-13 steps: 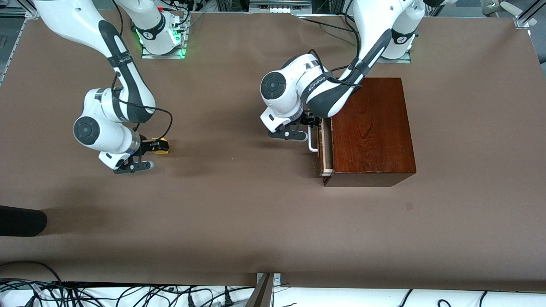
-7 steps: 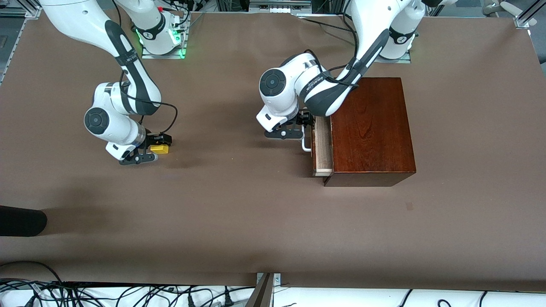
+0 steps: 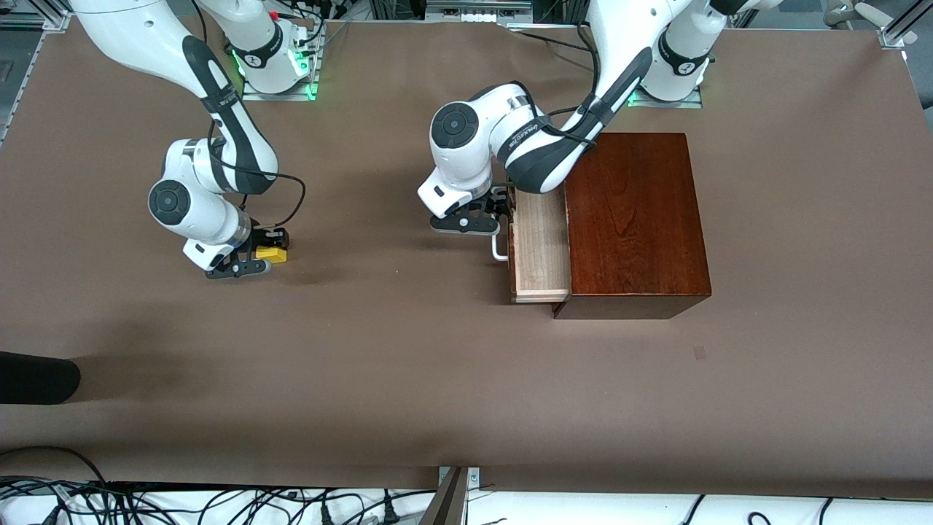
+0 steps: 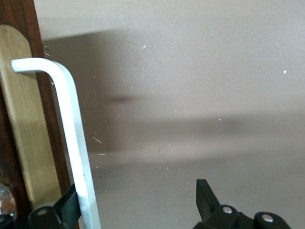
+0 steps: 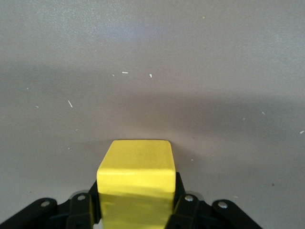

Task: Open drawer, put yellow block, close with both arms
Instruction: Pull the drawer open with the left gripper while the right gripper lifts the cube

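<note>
The drawer (image 3: 541,244) stands partly pulled out of the mahogany box (image 3: 634,219), its pale tray showing. My left gripper (image 3: 498,213) is at the white handle (image 3: 499,251). In the left wrist view the handle (image 4: 71,133) lies against one finger while the other finger (image 4: 206,193) stands wide apart, so the left gripper (image 4: 136,205) is open and hooked on the bar. My right gripper (image 3: 267,251) is shut on the yellow block (image 3: 272,254) low at the table toward the right arm's end. The right wrist view shows the block (image 5: 136,174) clamped between the pads of the right gripper (image 5: 136,207).
A dark rounded object (image 3: 36,375) lies at the table's edge at the right arm's end, nearer the front camera. Cables (image 3: 219,503) run along the near edge. Bare brown table lies between the block and the drawer.
The left arm has drawn the drawer farther out of the box, toward the right arm's end. The right wrist has turned a little, and the right gripper has come down and closed on the yellow block in about the same spot.
</note>
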Robot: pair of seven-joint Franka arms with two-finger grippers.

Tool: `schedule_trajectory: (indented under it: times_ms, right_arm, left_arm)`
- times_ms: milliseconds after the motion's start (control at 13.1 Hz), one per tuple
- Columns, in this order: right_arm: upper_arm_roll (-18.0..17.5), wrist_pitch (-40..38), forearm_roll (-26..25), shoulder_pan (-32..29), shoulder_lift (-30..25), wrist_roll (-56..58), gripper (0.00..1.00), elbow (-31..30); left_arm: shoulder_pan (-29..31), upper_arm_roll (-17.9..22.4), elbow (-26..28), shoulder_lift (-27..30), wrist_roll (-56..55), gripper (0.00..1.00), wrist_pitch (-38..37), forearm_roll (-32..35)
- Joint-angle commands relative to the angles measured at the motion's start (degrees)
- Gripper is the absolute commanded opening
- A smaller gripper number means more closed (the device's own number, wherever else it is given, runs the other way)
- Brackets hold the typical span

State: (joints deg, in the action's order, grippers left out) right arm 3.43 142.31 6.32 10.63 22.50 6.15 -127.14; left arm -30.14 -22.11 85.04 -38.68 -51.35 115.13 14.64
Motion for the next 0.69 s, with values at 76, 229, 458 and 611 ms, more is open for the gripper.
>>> schedule_trajectory:
  times_ms: [76,229,458,611]
  right_arm:
    - [-0.3,1.0,1.0,-0.1,-0.9,-0.3,0.11,-0.9]
    - [-0.3,0.9,1.0,0.0,-1.1,-0.3,0.01,-0.7]
    - [-0.3,0.5,0.9,-0.1,-1.6,0.2,0.00,1.0]
    - [-0.3,-3.3,0.9,-0.1,-2.3,0.4,0.00,4.1]
  left_arm:
    - [0.0,0.1,-2.8,0.4,0.2,1.00,-1.7,-0.8]
    - [0.3,0.1,-2.9,2.5,0.5,1.00,-6.1,-0.7]
    - [0.9,0.1,-2.9,6.3,2.7,1.00,-10.4,-0.8]
    - [2.4,0.3,-2.9,9.5,2.7,1.00,-14.0,-0.8]
